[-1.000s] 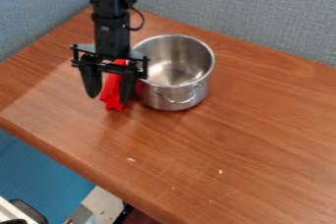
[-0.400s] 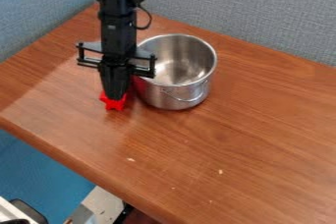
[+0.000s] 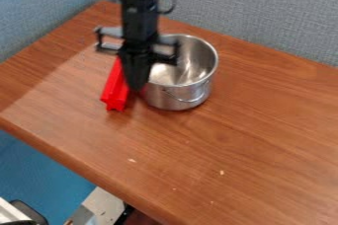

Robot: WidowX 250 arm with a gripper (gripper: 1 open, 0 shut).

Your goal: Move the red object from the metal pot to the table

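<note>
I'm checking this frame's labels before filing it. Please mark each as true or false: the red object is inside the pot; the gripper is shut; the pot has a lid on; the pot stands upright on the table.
1. The red object is inside the metal pot. False: it is outside the pot, by the pot's left side in the picture.
2. The gripper is shut. True.
3. The pot has a lid on. False: it is open on top.
4. The pot stands upright on the table. True.
</note>
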